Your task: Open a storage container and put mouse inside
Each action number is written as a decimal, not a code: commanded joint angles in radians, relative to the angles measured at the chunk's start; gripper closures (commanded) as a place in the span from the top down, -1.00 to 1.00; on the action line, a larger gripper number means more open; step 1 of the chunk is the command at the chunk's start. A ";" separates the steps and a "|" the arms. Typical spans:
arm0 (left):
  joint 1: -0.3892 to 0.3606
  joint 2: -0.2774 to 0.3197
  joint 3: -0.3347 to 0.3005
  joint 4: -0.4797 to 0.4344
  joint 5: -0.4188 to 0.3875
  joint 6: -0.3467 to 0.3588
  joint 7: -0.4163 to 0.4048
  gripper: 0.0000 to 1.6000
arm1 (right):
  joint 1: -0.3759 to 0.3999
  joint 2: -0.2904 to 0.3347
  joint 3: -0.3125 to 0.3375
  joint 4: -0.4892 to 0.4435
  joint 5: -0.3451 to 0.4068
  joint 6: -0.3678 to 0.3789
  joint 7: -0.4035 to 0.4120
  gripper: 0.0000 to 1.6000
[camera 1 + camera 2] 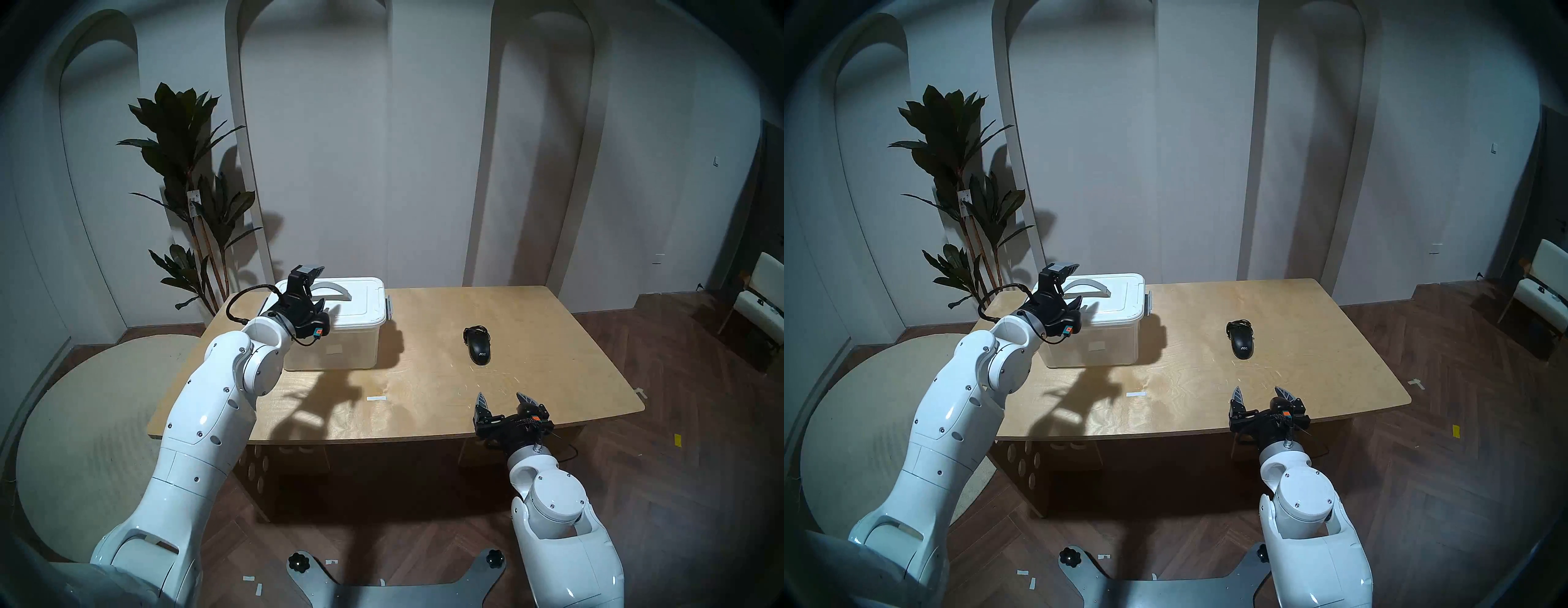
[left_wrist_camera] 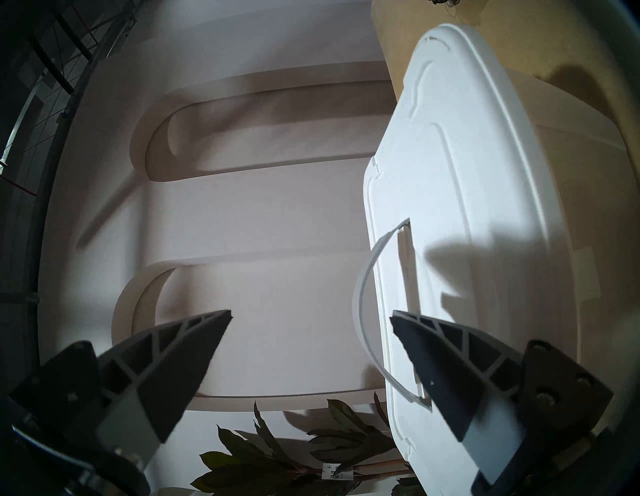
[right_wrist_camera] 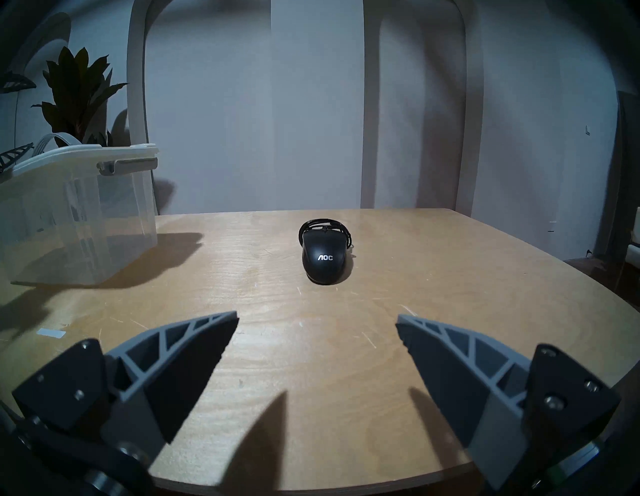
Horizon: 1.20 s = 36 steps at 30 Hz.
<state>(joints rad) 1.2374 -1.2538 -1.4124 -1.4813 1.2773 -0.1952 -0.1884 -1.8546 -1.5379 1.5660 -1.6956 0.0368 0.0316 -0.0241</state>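
I am working the left gripper (image 2: 310,320), jaws spread wide and empty, level at the left end of the storage container (image 1: 339,335). In the left wrist view the arched grey handle (image 2: 363,311) is lying just ahead, between the fingertips but nearer one of them, its long axis running away along the smooth white lid (image 1: 360,299). The lid is sitting shut on the clear tub. The right gripper (image 3: 317,320) is likewise hanging apart and empty, pointing at the glossy black mouse (image 3: 323,261) straight ahead, well apart, on the pale plywood table (image 1: 551,339).
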 commanded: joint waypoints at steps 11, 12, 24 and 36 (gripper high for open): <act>-0.204 -0.074 0.025 0.205 0.070 -0.026 0.018 1.00 | 0.158 0.010 0.030 0.107 -0.013 0.032 -0.026 1.00; -0.213 -0.075 0.026 0.219 0.077 -0.029 0.010 1.00 | 0.159 0.011 0.031 0.108 -0.013 0.032 -0.025 1.00; -0.325 -0.006 0.036 0.229 0.118 -0.104 -0.121 1.00 | 0.134 0.014 0.027 0.105 -0.015 0.027 -0.010 1.00; -0.420 -0.030 0.111 0.343 0.195 -0.182 -0.133 1.00 | 0.131 0.019 0.029 0.104 0.001 0.029 0.010 1.00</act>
<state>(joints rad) 0.9139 -1.2642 -1.3310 -1.1754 1.4453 -0.3529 -0.3508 -1.7269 -1.5173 1.5943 -1.5705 0.0345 0.0681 -0.0163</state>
